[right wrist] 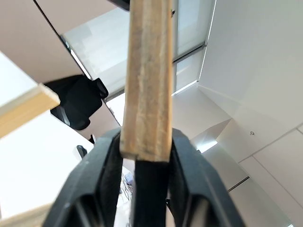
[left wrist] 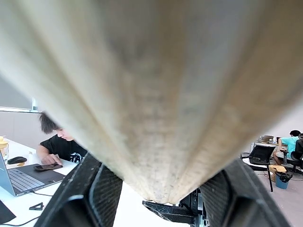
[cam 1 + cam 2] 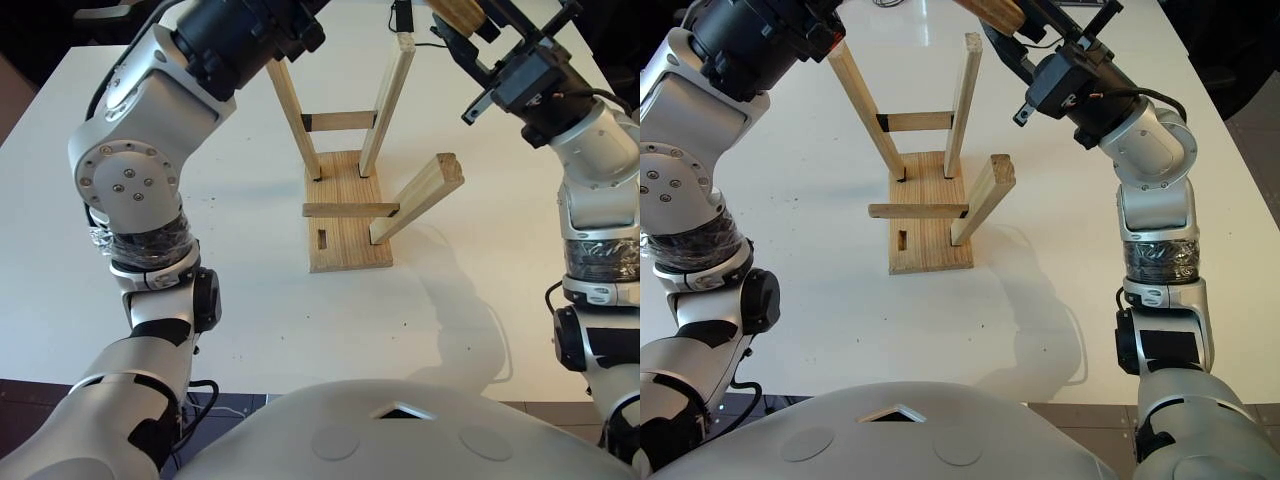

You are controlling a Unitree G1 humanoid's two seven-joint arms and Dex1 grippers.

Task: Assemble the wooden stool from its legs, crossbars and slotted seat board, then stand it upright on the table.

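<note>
My left gripper point(image 2: 161, 191) clamps a loose wooden piece, lifted above the table point(image 3: 200, 270). My right gripper point(image 1: 147, 172) pinches a loose leg point(image 1: 147, 71); the board lies below, leftward.

Office, laptop point(image 2: 21, 178) on desk point(image 2: 19, 201), chair point(image 2: 262, 154) in bkgd

Blurred up close: rear-left leg point(image 2: 156, 94), top hidden behind left arm point(image 3: 240, 40); wooden piece point(image 3: 995, 14) cut by top edge.
</note>
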